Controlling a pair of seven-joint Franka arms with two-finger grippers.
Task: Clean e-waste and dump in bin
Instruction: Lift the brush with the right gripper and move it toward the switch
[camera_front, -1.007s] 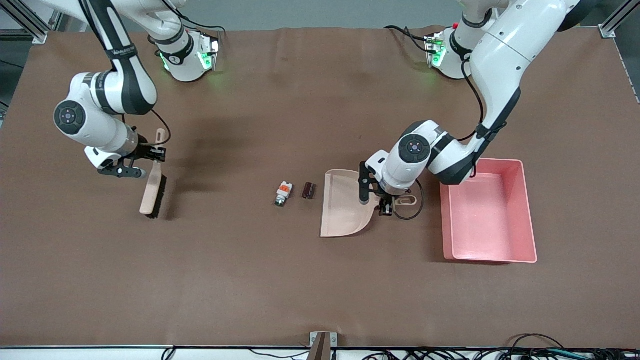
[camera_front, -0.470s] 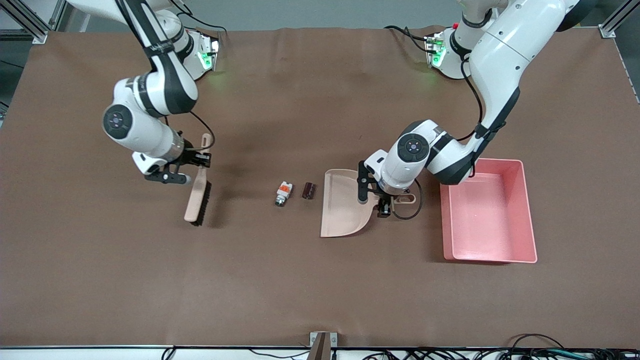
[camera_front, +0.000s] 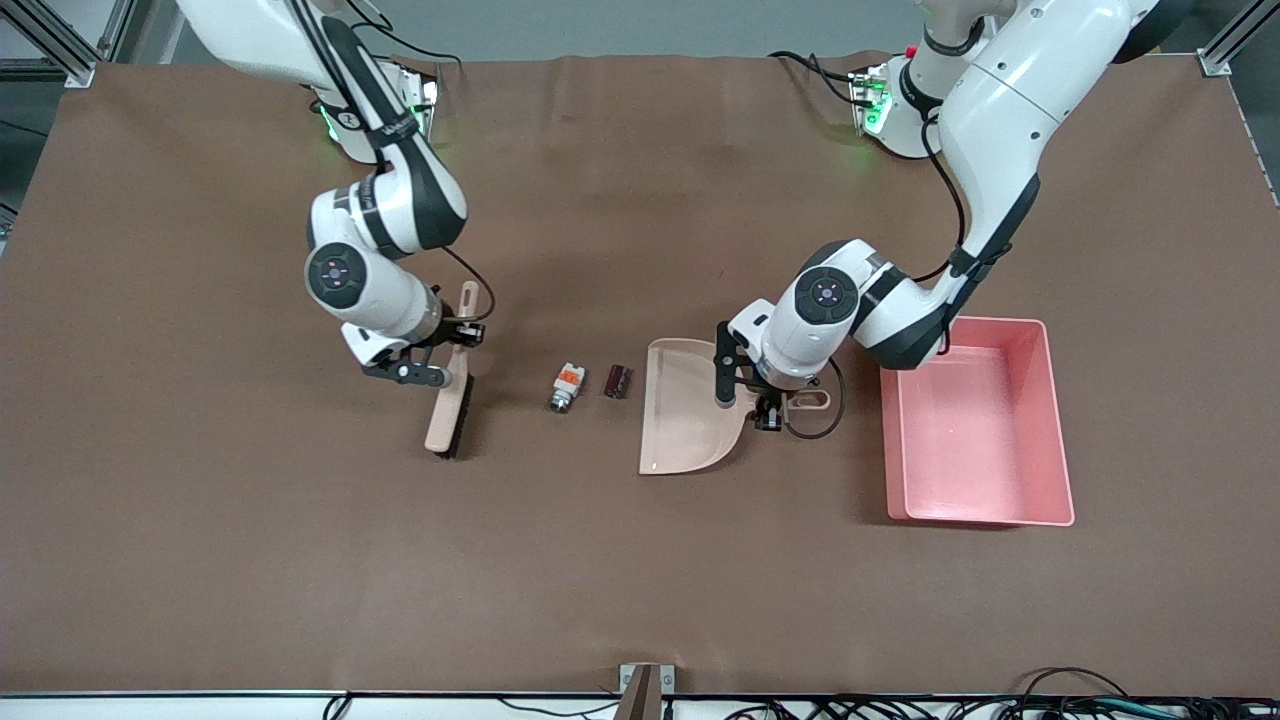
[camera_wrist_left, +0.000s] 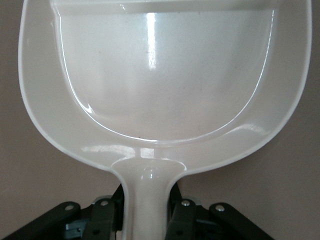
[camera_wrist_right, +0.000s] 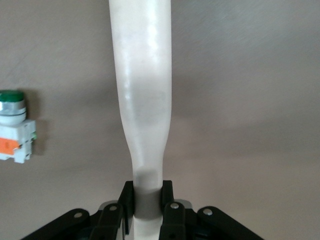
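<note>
Two e-waste parts lie mid-table: a white component with an orange band (camera_front: 566, 387) (camera_wrist_right: 15, 125) and, beside it, a dark cylinder (camera_front: 617, 381). My right gripper (camera_front: 455, 340) (camera_wrist_right: 147, 197) is shut on the handle of a beige brush (camera_front: 448, 410) (camera_wrist_right: 142, 90), which hangs bristles-down some way from the white component, toward the right arm's end. A beige dustpan (camera_front: 690, 420) (camera_wrist_left: 165, 85) rests with its mouth next to the dark cylinder. My left gripper (camera_front: 768, 408) (camera_wrist_left: 146, 215) is shut on the dustpan's handle. The pink bin (camera_front: 1058, 430) stands toward the left arm's end, with nothing in it.
Brown cloth covers the whole table. A small metal bracket (camera_front: 645, 680) sits at the table edge nearest the front camera. Cables run along that edge.
My right arm has carried the brush across the table toward the e-waste, and is still closing in on the white component. The left arm, dustpan, bin and both parts have stayed put.
</note>
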